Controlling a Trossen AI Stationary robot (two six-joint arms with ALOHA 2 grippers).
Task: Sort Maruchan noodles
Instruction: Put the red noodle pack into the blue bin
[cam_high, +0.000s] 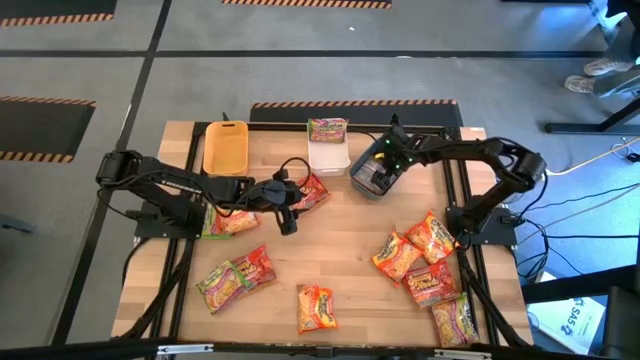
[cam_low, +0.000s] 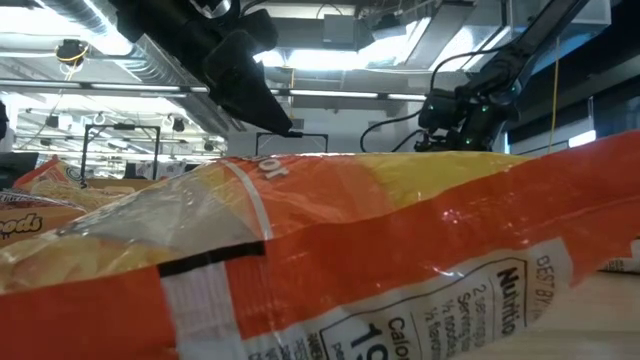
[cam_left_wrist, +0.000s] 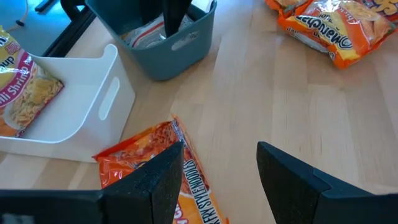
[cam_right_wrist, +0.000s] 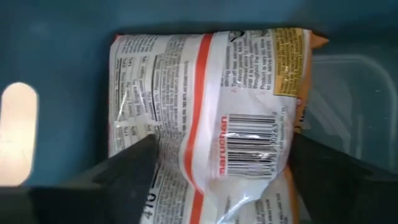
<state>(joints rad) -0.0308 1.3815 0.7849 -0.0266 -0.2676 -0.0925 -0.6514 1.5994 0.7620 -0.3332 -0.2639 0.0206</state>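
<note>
Tools first: the right tool hangs over the grey bin at the far middle of the counter, fingers spread apart on either side of a packet that lies back-side up inside the bin, barcode showing. Whether the fingers touch it cannot be told. The left tool is held well up near the counter's centre, fingers open, over the near edge of a red packet; one finger lies above that packet, the other over bare wood.

Left of the grey bin stands the white bin with a green-pink packet in it, and further left the yellow bin. An orange packet lies under the left arm. Two more lie along the near left side, one near the middle, and a cluster on the right. In the low view one packet fills most of the picture.
</note>
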